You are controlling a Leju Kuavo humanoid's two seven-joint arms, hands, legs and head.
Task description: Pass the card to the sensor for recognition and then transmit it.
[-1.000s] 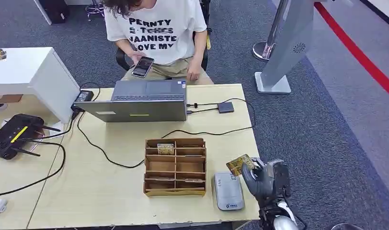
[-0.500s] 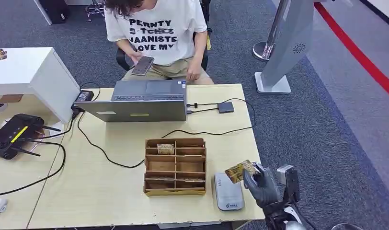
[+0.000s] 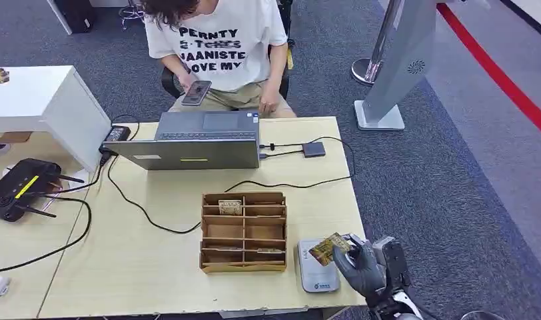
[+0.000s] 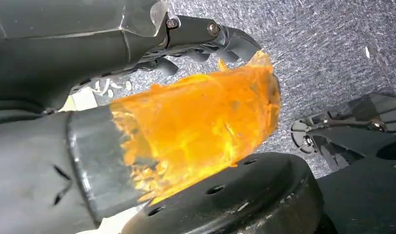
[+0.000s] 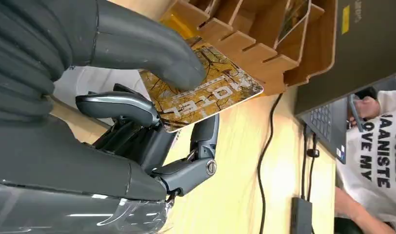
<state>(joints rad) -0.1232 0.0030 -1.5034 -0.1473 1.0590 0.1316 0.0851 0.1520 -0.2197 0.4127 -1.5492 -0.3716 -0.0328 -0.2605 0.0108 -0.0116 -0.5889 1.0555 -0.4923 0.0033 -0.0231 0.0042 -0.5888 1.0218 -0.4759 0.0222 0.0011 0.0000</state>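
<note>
Right hand [image 3: 362, 265] pinched a yellow-brown patterned card [image 3: 329, 248] above a grey flat card sensor [image 3: 316, 268] on the pale wooden tabletop [image 3: 154, 260]; brown wooden slotted organizer [image 3: 244, 231] stood just beside. Left hand [image 4: 206, 39] state unclear.

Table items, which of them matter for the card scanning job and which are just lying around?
Job:
card, pinched by the right hand
grey sensor

Lying about:
laptop
wooden organizer
router
cables
</note>
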